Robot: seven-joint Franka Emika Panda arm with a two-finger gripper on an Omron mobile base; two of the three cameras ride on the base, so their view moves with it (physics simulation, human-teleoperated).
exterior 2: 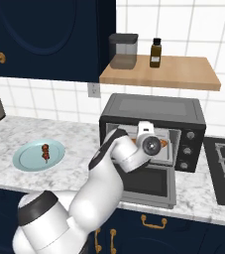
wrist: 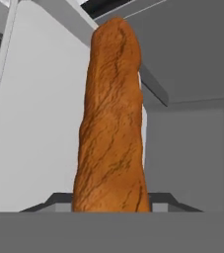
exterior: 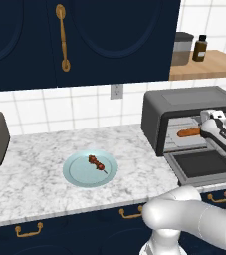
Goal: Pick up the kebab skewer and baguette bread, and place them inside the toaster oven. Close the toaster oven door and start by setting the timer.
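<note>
Toaster oven (exterior: 184,107) — on the counter (exterior: 40,174) at 3 o'clock of the plate (exterior: 79,174), its toaster oven door (exterior: 204,167) folded down flat over the counter's front edge, cavity open. Baguette bread (exterior: 188,132) — inside the cavity, lying along the rack; hand view shows it close ahead. Gripper (exterior: 210,125) — at the oven mouth, at the loaf's middle; whether its jaws grip the loaf cannot be told. Kebab skewer (exterior: 96,163) — on the plate, well apart from the oven, open counter all round.

A pale plate (exterior: 79,174) on marble counter (exterior: 35,174) — jar (exterior 2: 123,50), bottle (exterior 2: 155,52) on shelf (exterior 2: 183,72).
</note>
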